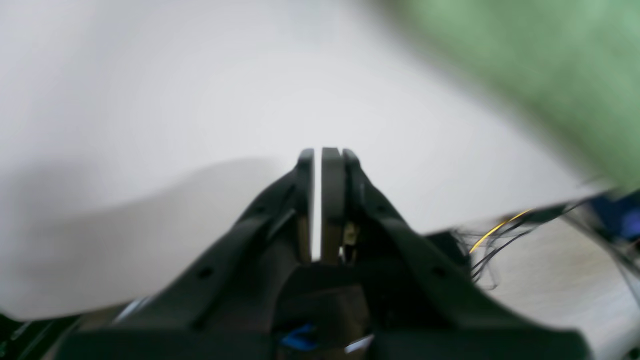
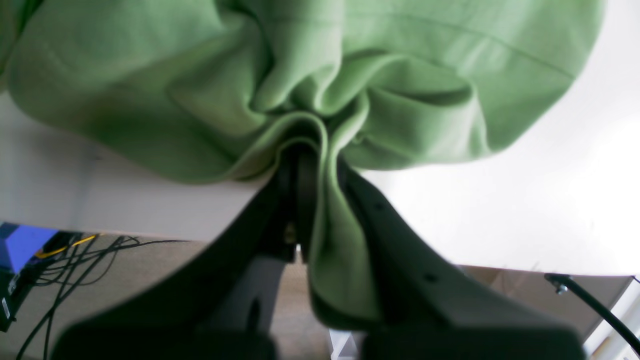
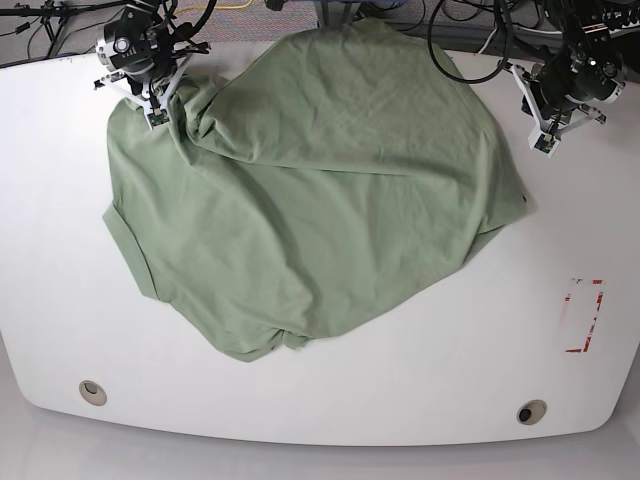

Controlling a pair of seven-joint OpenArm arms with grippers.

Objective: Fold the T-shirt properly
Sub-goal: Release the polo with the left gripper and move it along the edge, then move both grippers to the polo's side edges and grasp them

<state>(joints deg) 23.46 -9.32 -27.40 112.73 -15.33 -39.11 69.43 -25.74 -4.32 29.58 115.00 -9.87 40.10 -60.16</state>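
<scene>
The T-shirt lies crumpled mid-surface. The right gripper, pinching its far corner, is the nearer arm; the left gripper, closed and empty, hovers just beside the opposite edge.

Bright even overhead light in the base view, sharp, glossy white counter with soft glare, left wrist view heavily motion-blurred, black left pincer soft, right wrist view blown out at right, nearest parts defocused
</scene>
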